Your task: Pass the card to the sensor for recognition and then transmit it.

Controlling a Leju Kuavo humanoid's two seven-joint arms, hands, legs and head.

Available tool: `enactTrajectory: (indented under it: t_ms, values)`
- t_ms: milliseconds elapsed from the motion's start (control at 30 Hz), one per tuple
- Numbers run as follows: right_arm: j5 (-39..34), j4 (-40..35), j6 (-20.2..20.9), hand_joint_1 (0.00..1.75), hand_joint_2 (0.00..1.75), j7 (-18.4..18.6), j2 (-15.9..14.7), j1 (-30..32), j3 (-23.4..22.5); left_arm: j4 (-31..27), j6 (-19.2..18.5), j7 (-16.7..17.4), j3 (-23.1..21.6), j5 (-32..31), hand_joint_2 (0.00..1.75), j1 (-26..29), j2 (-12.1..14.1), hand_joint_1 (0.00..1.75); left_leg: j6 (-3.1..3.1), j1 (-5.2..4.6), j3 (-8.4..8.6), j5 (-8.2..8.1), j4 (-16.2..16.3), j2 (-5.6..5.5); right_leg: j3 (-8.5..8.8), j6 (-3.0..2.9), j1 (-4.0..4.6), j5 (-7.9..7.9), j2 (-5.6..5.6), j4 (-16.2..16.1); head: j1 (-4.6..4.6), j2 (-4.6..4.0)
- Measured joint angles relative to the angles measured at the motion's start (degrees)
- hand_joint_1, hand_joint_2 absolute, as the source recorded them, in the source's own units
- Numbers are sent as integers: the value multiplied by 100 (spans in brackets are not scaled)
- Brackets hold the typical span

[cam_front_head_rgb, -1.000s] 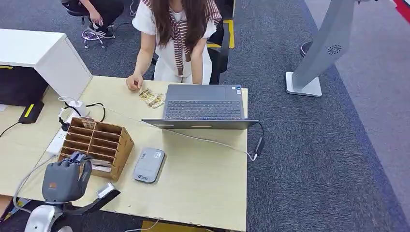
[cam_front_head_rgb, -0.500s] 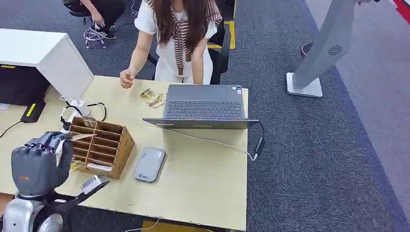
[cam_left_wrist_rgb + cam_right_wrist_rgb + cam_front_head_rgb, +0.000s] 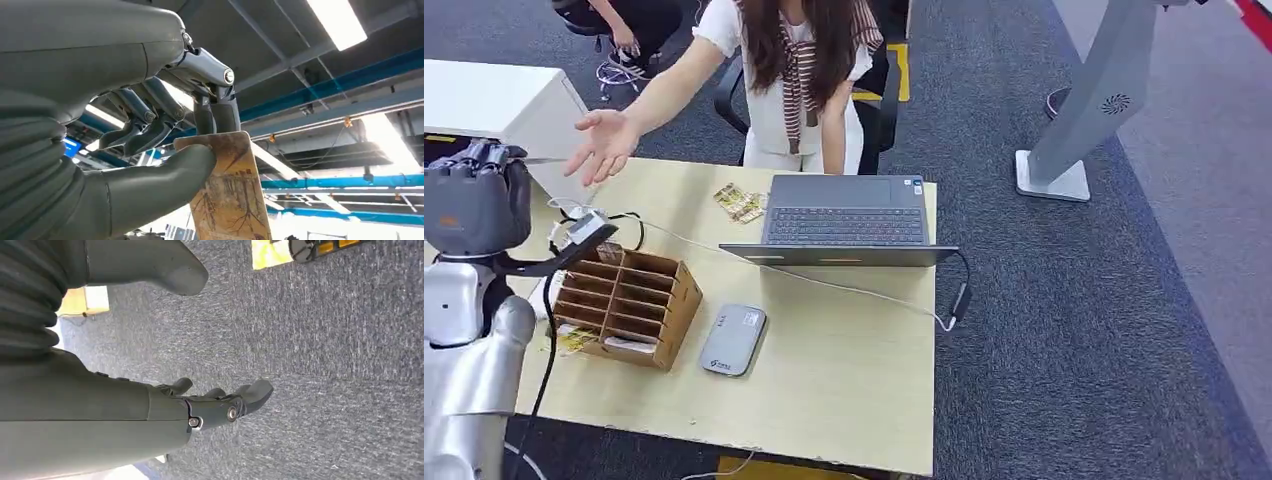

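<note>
My left hand [image 3: 474,200] is raised high at the left of the desk, above the wooden card rack [image 3: 629,295]. In the left wrist view, the left hand [image 3: 165,165] pinches a tan card with a brown tree-like print [image 3: 232,195] between thumb and fingers. The card's thin edge [image 3: 544,160] points toward a person's open palm [image 3: 604,145], which is stretched out close to it. The grey card sensor [image 3: 732,341] lies flat on the desk right of the rack. My right hand [image 3: 215,402] hangs over grey carpet with fingers apart, holding nothing.
An open laptop [image 3: 844,220] sits at the desk's far right, with a cable running to its right. Loose cards [image 3: 739,203] lie beside it. The person sits behind the desk [image 3: 844,380]. A white cabinet [image 3: 494,100] stands at far left, a grey stand [image 3: 1074,120] at right.
My left hand has risen from beside the wooden rack to high at the left, carrying the card. The person's hand has lifted off the desk and reached out toward it.
</note>
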Motion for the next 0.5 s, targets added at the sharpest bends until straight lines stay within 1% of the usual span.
enactTrajectory:
  t_ms: [133, 300, 500]
  values:
    - [9, 0, 2, 0, 175, 0, 0, -17, 4, 571, 9, 170, -284, -214, 175, -476, -57, 175, 0, 0, 0, 0, 0, 9, -2, 0, 0, 0, 9, 0, 0, 0]
    - [18, 0, 2, 0, 175, 0, 0, -26, 9, 1022, 0, 232, -492, -330, 175, -811, -149, 175, 0, 0, -2, 0, 0, 14, -8, 0, 0, 0, 15, 0, -2, 0]
    - [81, 0, 17, 0, 175, 0, 2, -32, 42, 1600, 4, 426, -774, -555, 175, -1186, -313, 175, 0, 0, -3, 0, 0, 16, -8, 0, 0, 1, 15, 0, 0, 0]
